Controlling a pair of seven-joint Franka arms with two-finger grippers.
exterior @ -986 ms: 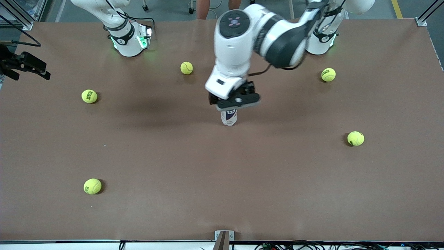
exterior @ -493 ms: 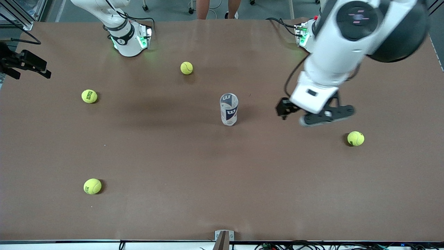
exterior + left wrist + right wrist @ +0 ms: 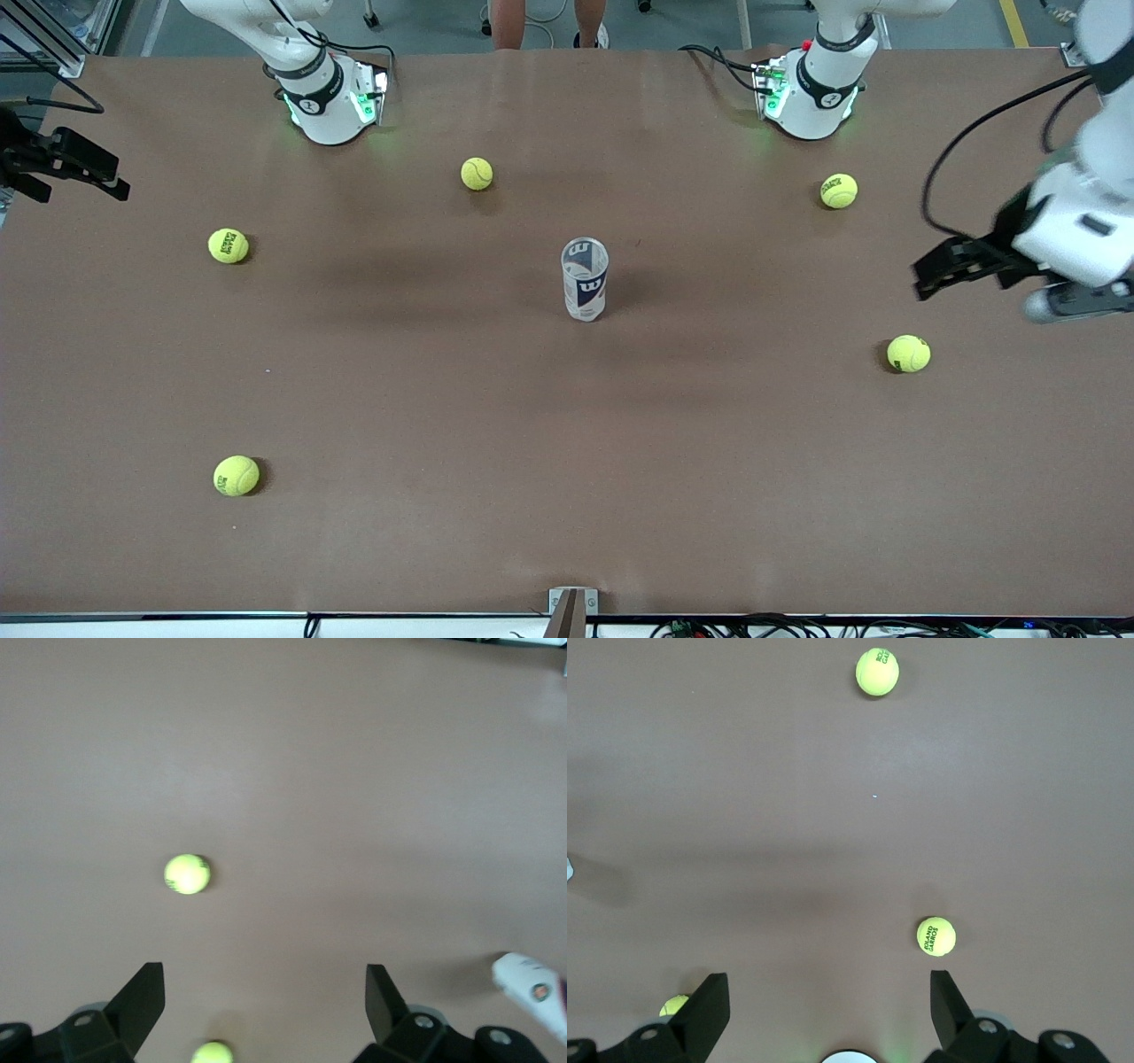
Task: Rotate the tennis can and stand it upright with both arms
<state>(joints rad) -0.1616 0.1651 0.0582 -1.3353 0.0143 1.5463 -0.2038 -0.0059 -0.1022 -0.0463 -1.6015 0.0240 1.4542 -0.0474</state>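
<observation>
Clear plastic tennis can [image 3: 585, 279] upright at mid-surface, unheld.
Left gripper [image 3: 983, 266], jaws released, hangs over the left arm's end; right gripper [image 3: 62, 164], jaws released, waits at the right arm's end.

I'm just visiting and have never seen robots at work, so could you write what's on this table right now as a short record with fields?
tennis can: standing upright mid-table, nothing touching it
tennis balls: five, scattered loose on the table
ball nearest the front camera: toward the right arm's end
left gripper: open, empty, up in the air at the left arm's end of the table
right gripper: open, empty, at the right arm's end of the table
task state: can upright, both grippers away from it
</observation>
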